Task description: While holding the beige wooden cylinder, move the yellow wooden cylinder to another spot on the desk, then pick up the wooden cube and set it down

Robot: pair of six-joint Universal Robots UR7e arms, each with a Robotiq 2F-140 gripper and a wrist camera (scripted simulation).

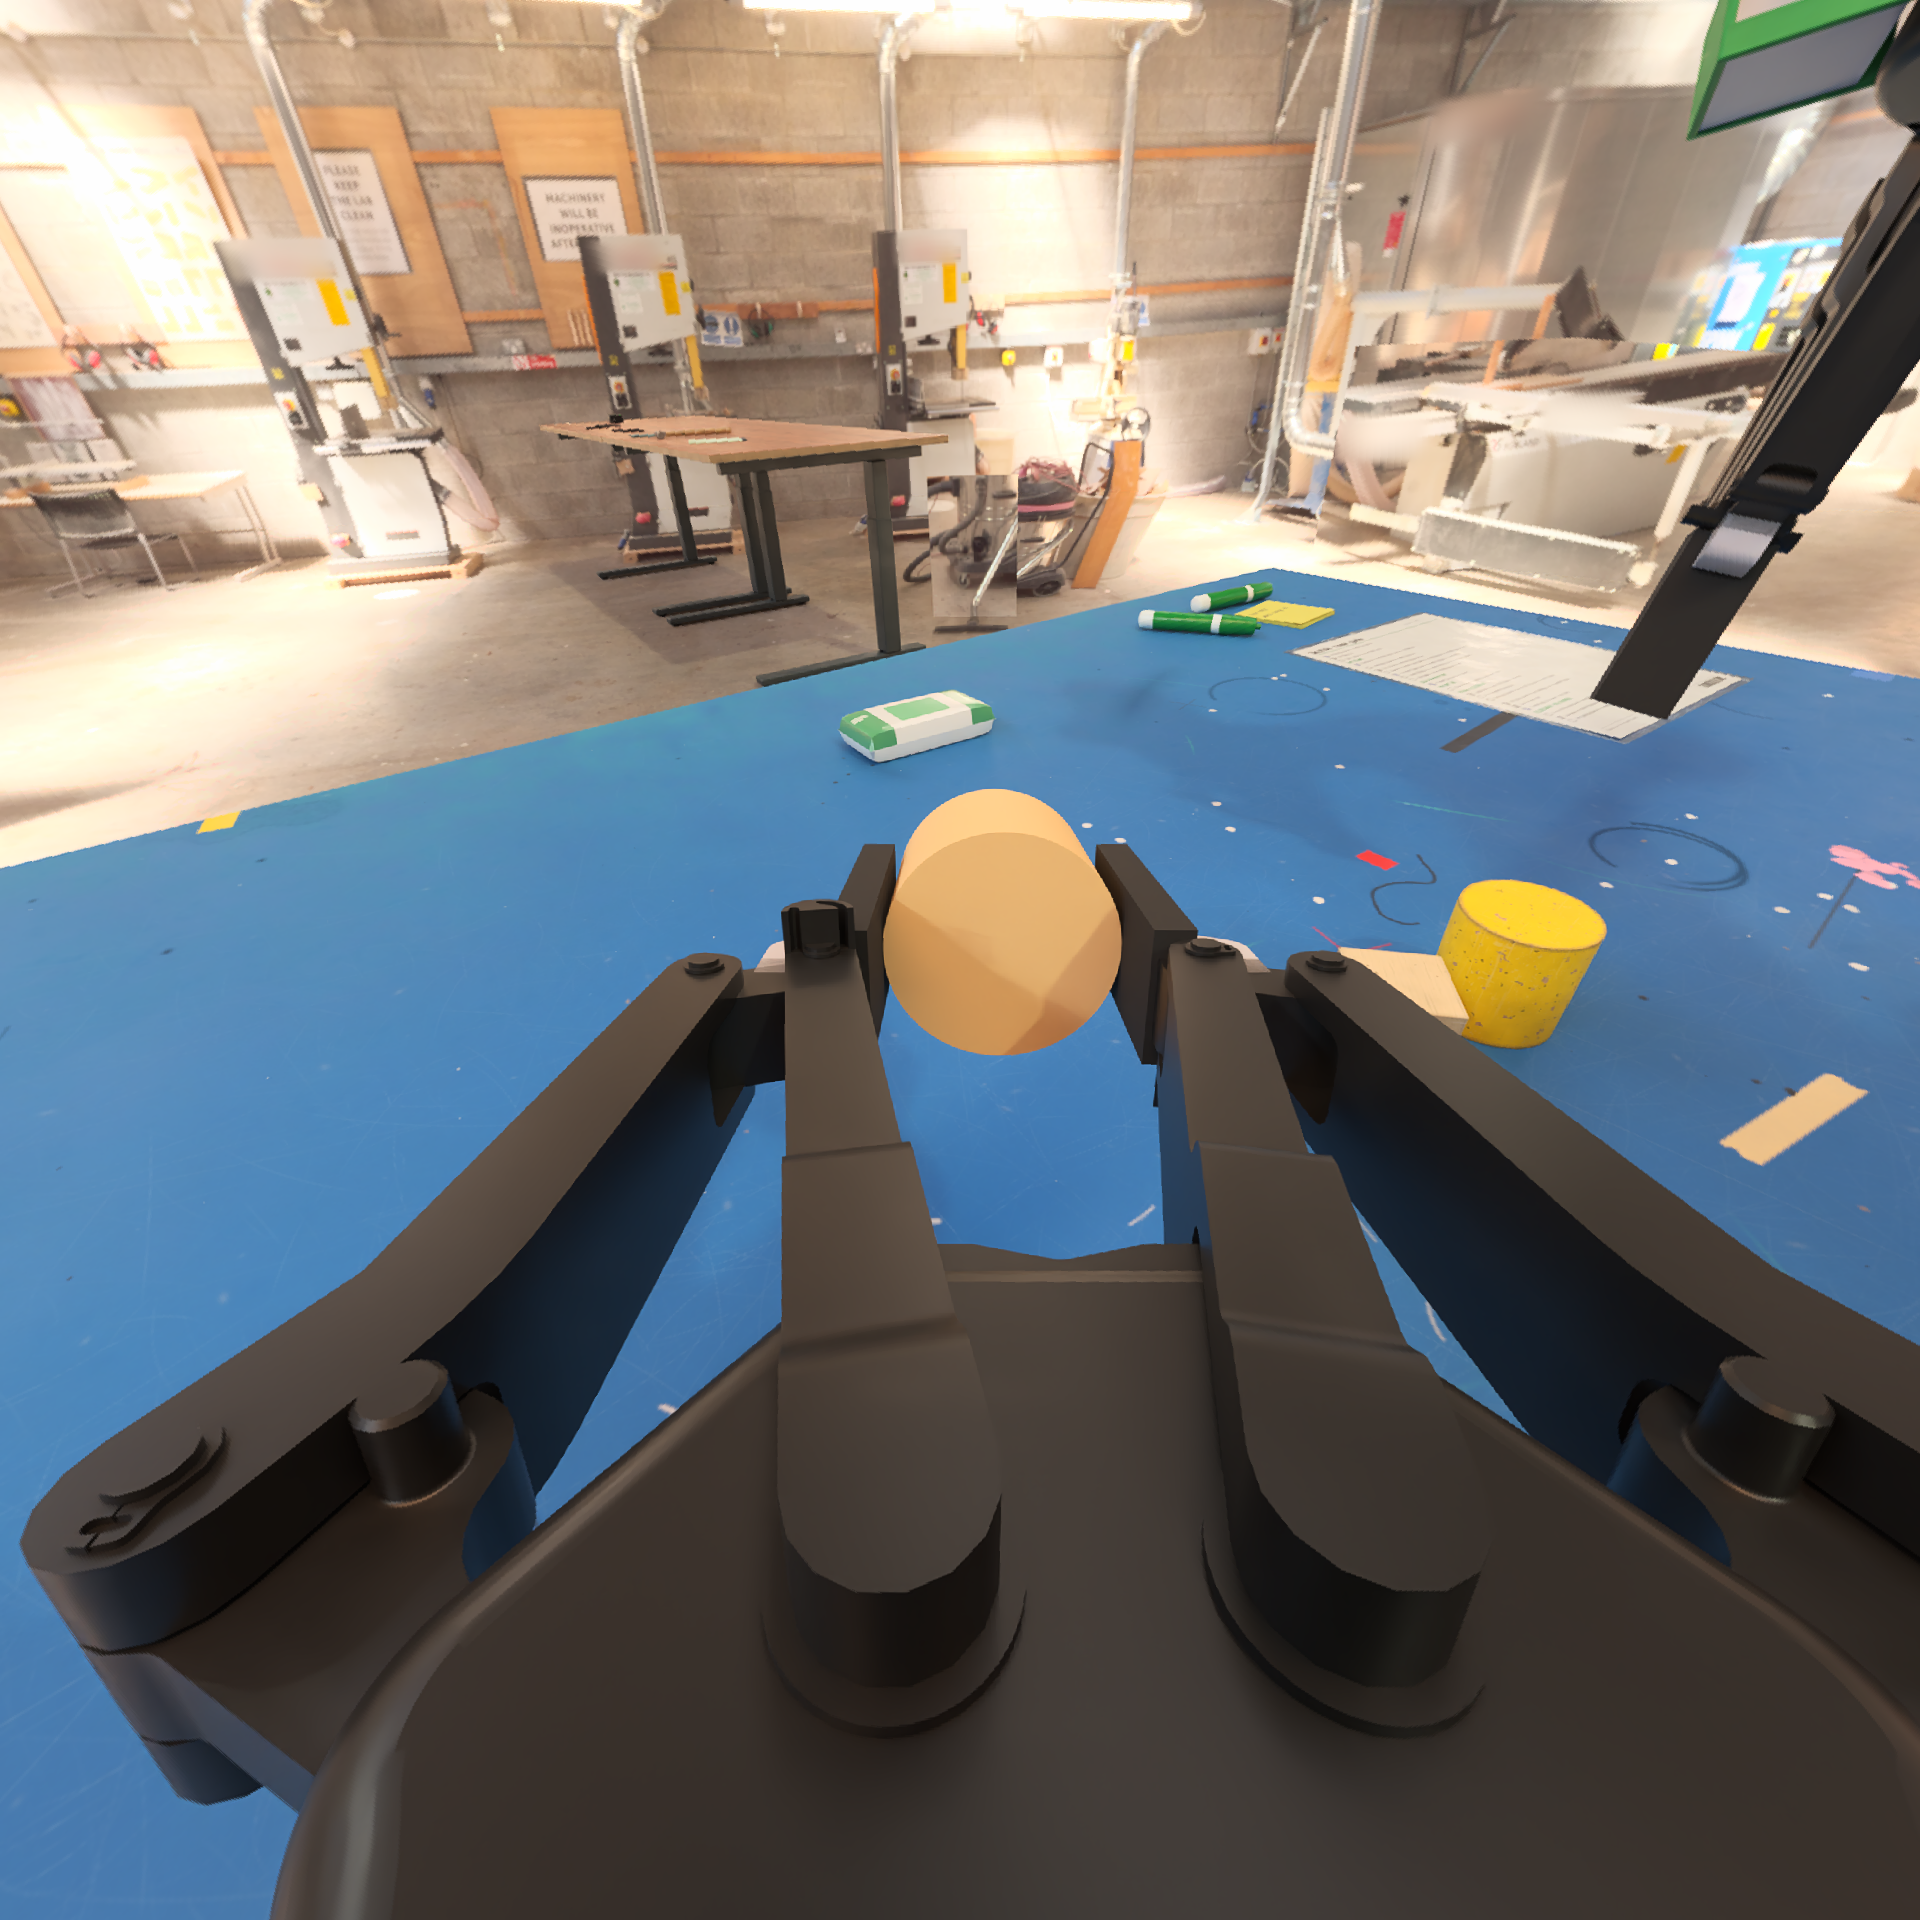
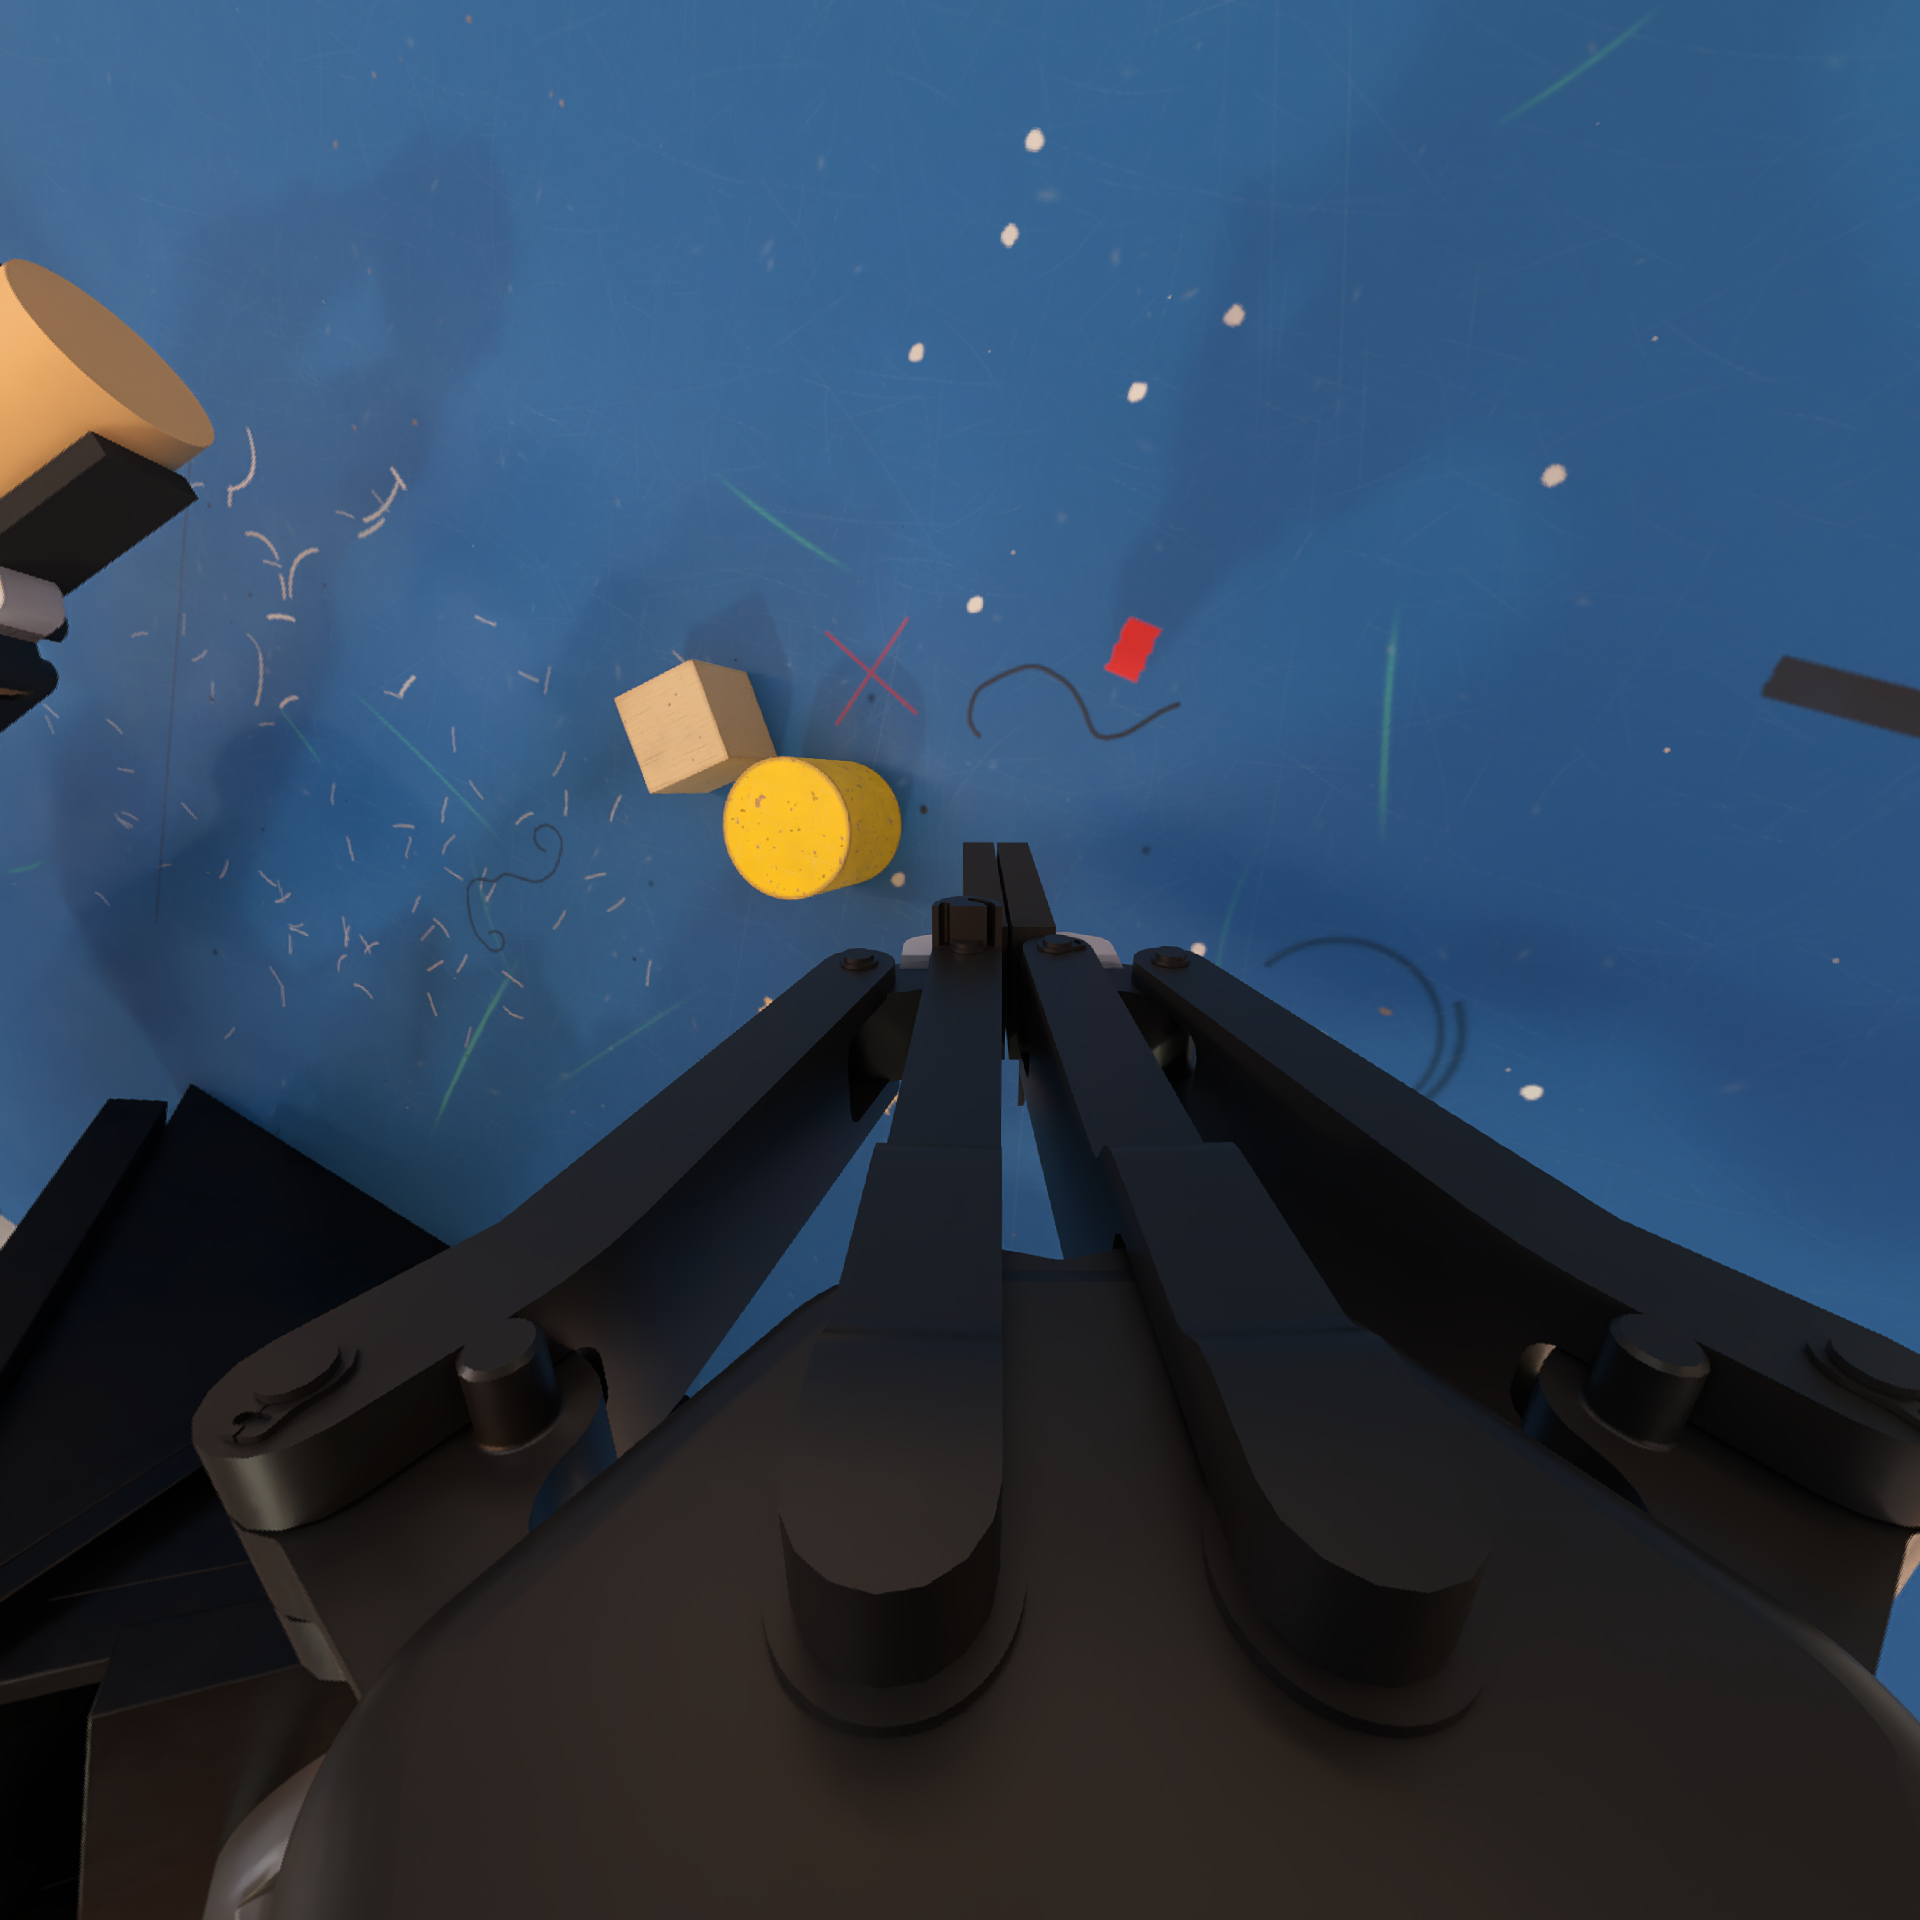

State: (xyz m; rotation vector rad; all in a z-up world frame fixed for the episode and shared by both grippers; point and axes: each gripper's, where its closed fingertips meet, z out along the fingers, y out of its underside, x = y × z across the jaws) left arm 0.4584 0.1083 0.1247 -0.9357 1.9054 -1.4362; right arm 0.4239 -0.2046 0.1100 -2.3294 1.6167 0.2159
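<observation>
My left gripper (image 1: 1000,894) is shut on the beige wooden cylinder (image 1: 1000,920) and holds it above the blue desk (image 1: 416,1039). The cylinder also shows at the left edge of the right wrist view (image 2: 83,374). The yellow wooden cylinder (image 1: 1517,961) stands upright on the desk to the right, touching the pale wooden cube (image 1: 1403,982), which my finger partly hides. In the right wrist view the yellow cylinder (image 2: 810,826) and the cube (image 2: 691,725) sit side by side. My right gripper (image 2: 997,868) is shut and empty, above the desk just right of the yellow cylinder.
A green and white box (image 1: 916,723), two green markers (image 1: 1195,621), a yellow pad (image 1: 1288,613) and a paper sheet (image 1: 1496,670) lie at the desk's far side. The right arm (image 1: 1745,520) hangs at upper right. Tape scraps (image 1: 1792,1117) mark the desk.
</observation>
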